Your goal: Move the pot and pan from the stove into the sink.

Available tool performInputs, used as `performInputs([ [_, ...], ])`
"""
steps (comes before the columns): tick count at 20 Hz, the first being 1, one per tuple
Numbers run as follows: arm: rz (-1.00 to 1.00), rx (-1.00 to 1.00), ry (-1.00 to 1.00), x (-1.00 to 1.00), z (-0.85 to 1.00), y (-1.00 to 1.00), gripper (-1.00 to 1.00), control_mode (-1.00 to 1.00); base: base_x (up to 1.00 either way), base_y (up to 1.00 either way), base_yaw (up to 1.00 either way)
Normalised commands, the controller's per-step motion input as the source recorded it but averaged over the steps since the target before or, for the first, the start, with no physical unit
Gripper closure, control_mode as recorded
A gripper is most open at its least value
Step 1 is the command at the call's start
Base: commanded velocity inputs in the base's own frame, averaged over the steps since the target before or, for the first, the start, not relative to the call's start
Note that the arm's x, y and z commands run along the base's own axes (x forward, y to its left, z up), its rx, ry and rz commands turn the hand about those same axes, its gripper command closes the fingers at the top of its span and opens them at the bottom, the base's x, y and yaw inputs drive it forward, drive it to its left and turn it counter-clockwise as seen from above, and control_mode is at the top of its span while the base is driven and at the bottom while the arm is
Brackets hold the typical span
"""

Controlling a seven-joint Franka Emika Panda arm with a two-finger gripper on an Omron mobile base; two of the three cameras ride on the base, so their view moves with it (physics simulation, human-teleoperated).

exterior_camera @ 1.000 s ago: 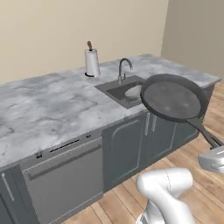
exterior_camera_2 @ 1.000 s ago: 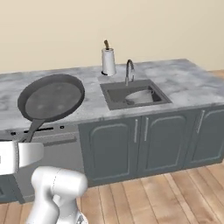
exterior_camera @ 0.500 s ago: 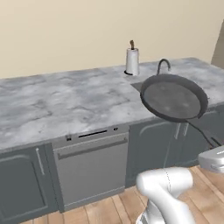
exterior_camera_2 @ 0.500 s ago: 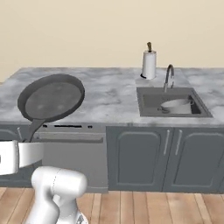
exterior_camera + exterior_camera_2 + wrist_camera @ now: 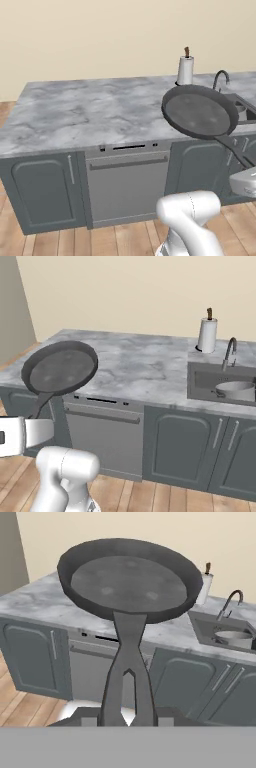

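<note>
The pan [image 5: 200, 111], a shallow dark grey skillet, hangs in the air in front of the counter, tilted with its inside towards the cameras. My gripper [image 5: 128, 713] is shut on its straight handle [image 5: 127, 662]; the white hand [image 5: 22, 435] sits below and behind the pan [image 5: 60, 370]. The sink [image 5: 220, 381] lies far to the right in the marble counter, with its gooseneck faucet [image 5: 230, 351]. A round silver-grey vessel [image 5: 235, 388] that looks like the pot sits in the basin. The stove is out of view.
A paper-towel roll [image 5: 207, 333] stands behind the sink. A long grey marble counter [image 5: 90, 115] runs across, with a dishwasher [image 5: 127, 182] and cabinet doors [image 5: 180, 448] below it. Wood floor lies in front.
The whole picture has shifted: the base has driven, so counter and sink now sit further right in both base views. The pan stays held in the same pose.
</note>
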Motion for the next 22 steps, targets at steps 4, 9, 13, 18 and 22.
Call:
performInputs([
  [4,0.0,0.0,0.0,0.0,0.0,0.0,1.0,1.0,0.0,0.0,0.0],
  [9,0.0,0.0,0.0,0.0,0.0,0.0,1.0,1.0,-0.01,-0.33,0.0],
  [13,0.0,0.0,0.0,0.0,0.0,0.0,1.0,1.0,0.0,-0.81,0.0],
  [18,0.0,0.0,0.0,0.0,0.0,0.0,1.0,1.0,0.0,-0.95,0.0],
  [22,0.0,0.0,0.0,0.0,0.0,0.0,1.0,1.0,0.0,-0.94,0.0],
])
